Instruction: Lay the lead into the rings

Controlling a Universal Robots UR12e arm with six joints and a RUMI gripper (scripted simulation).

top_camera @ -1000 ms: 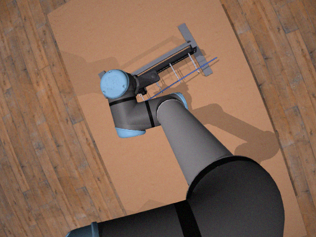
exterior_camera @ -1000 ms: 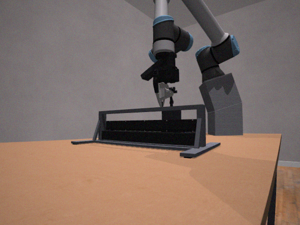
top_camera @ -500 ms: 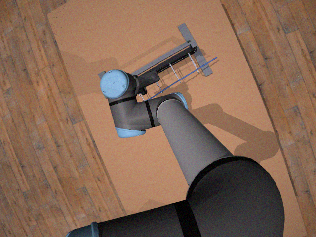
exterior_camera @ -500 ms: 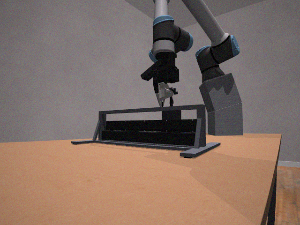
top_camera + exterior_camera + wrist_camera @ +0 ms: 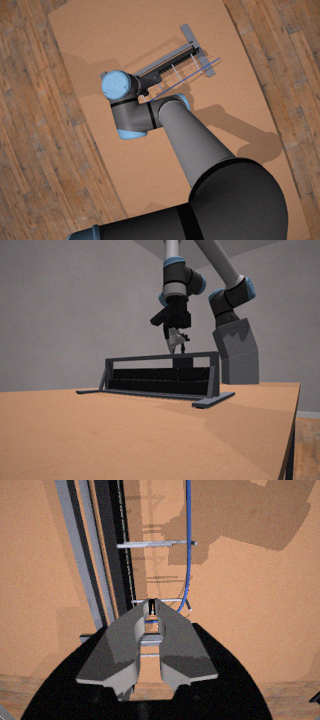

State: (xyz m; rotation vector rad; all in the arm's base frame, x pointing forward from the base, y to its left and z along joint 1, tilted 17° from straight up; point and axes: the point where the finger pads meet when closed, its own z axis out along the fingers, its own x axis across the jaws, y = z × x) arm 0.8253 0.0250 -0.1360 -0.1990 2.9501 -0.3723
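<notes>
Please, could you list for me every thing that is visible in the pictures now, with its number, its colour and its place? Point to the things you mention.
Free-standing metal rack: one, grey with black panels point(image 5: 165, 58) point(image 5: 162, 356) point(image 5: 75, 540), upright on the table.
Thin flexible network lead: one, blue point(image 5: 191, 74) point(image 5: 189, 530), running along the outer ends of the rings.
Slender steel rings: at least four, silver point(image 5: 177, 73) point(image 5: 145, 545), along the rack's front.
Flat table: one, light orange-brown point(image 5: 85, 51) point(image 5: 103, 433) point(image 5: 250, 630), under the rack.
Plank floor: one, brown wood point(image 5: 25, 129) point(image 5: 307, 446), around the table.
Plain walls: grey point(image 5: 77, 304), behind the table.
Angular pedestal: one, grey point(image 5: 240, 369), under the arm.
Jointed robot arm: one, grey, black and light blue point(image 5: 186, 129) point(image 5: 174, 273), above the table.
Two-jaw tool: one, grey and black point(image 5: 172, 353) point(image 5: 152, 602), shut, above the rack.
</notes>
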